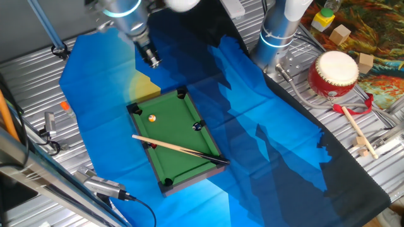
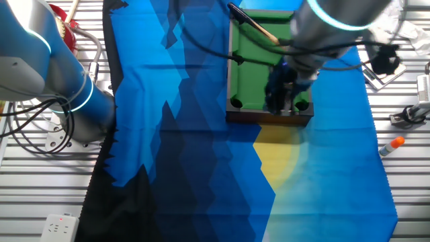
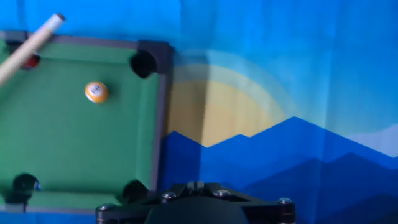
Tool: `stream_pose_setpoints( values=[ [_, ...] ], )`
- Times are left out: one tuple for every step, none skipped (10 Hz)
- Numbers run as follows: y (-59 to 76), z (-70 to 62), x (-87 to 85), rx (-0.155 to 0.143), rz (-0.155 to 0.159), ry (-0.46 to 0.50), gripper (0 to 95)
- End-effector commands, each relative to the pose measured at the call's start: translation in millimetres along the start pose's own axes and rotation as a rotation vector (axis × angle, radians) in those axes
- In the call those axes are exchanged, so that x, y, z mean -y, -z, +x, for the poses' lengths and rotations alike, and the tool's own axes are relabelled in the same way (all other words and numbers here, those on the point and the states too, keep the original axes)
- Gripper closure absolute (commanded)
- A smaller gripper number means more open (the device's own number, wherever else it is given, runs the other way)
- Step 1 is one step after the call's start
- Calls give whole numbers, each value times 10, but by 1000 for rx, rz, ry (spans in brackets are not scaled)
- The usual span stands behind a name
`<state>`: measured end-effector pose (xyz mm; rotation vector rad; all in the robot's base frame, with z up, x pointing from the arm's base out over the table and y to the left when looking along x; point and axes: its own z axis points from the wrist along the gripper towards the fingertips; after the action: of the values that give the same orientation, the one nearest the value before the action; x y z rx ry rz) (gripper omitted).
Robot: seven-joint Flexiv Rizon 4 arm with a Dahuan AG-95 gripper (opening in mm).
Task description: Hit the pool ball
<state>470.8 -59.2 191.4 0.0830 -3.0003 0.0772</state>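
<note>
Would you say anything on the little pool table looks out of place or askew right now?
Yes: the wooden cue stick lies diagonally across the mini pool table, its dark end overhanging the rail. The orange-yellow pool ball sits apart, untouched. The gripper hovers off the table.

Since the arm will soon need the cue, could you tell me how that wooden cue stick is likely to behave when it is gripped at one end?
The cue stick looks thin and rigid, so probably light and stiff. It lies across the miniature pool table's rails, so lifting one end may pivot it. Being round, it may roll.
</note>
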Motion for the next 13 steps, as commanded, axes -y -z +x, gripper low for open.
stream_pose_setpoints(
  values=[
    [87, -83, -240, -38, 0, 5, 950],
    [96, -116, -303, -46, 3, 18, 950],
    [92, -135, -322, -45, 8, 23, 950],
    [89, -145, -330, -43, 10, 31, 950],
    [87, -149, -332, -47, 15, 36, 950],
    [85, -154, -335, -57, 22, 37, 950],
    [85, -154, -335, -63, 21, 43, 950],
    [84, -153, -336, -68, 19, 47, 950],
    [84, -153, -336, -71, 19, 44, 950],
    [84, -153, -336, -75, 19, 35, 950],
    [84, -153, -336, -82, 20, 22, 950],
    [84, -153, -336, -87, 20, 16, 950],
    [84, -153, -336, -84, 11, 19, 950]
  ],
)
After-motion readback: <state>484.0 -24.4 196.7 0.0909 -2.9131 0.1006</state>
